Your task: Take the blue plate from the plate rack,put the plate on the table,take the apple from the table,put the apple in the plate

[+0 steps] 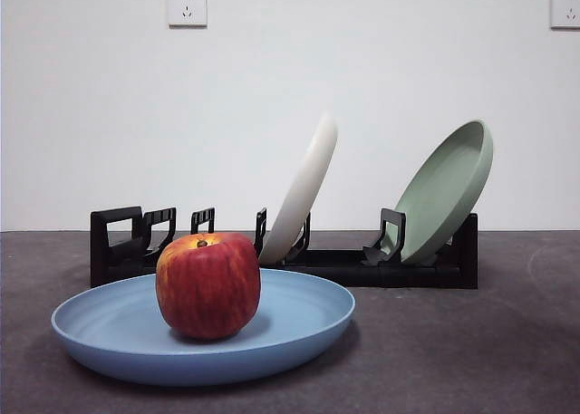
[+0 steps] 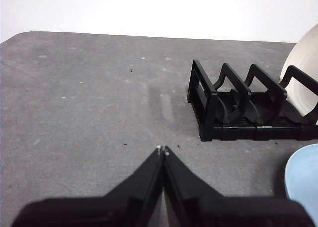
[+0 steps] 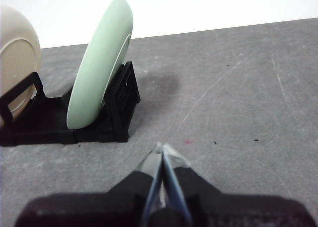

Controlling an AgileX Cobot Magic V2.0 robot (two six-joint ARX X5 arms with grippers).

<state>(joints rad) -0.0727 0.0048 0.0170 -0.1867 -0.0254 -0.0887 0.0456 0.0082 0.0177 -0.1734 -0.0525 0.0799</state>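
Task appears complete: apple (image 1: 208,284) sits in blue plate (image 1: 109,328), which lies flat on surface (image 1: 471,351) before plate rack (image 1: 426,267). Nothing left outstanding. Left gripper (image 2: 163,149) and right gripper (image 3: 161,148) closed, empty, clear. Count: three plates, two racked; one apple.

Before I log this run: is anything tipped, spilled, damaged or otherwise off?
Nothing stands out. The apple sits upright in the blue plate, flat on the table. The cream plate and green plate lean in the plate rack slots. Left claw and right claw are shut, clear of everything.
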